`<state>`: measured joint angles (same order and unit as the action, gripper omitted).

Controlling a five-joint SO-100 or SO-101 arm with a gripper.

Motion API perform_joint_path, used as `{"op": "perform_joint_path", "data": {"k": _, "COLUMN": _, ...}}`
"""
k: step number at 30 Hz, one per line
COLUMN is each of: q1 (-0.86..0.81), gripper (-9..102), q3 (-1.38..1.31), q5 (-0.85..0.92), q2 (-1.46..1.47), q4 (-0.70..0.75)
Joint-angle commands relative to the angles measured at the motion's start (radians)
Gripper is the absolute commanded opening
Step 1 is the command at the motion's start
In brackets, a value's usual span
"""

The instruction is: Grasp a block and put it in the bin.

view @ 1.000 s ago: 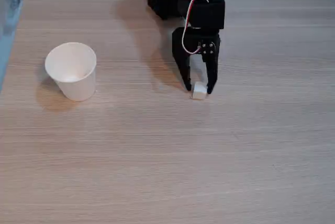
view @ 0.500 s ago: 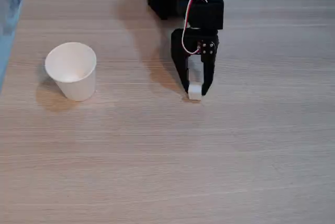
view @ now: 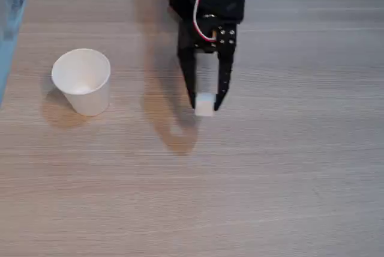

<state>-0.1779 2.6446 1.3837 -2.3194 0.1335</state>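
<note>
1. table (view: pixel 288 179): bare wood; a shadow now lies on it below my arm, detached from the load.
2. bin (view: pixel 81 81): upright at the view's left, unmoved, well apart from me.
3. my gripper (view: pixel 205 104): has risen and shifted left, clamped on the block.
4. block (view: pixel 204 104): between my fingertips, judged airborne; carry to the bin remains.

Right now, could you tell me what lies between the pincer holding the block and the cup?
Nothing: in the fixed view, bare table separates the pincer from the cup.
</note>
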Motion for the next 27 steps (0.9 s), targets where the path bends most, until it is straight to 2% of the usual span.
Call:
{"op": "perform_joint_path", "data": {"k": 1, "q1": -0.098, "gripper": 6, "q3": -0.083, "q5": 0.035, "q2": -0.028, "q4": -0.014}}
{"op": "perform_joint_path", "data": {"k": 15, "q1": -0.518, "gripper": 6, "q3": -0.207, "q5": 0.086, "q2": 0.000, "q4": 0.006}}
{"op": "perform_joint_path", "data": {"k": 27, "q1": -0.630, "gripper": 6, "q3": -0.101, "q5": 0.153, "q2": -0.008, "q4": 0.110}}
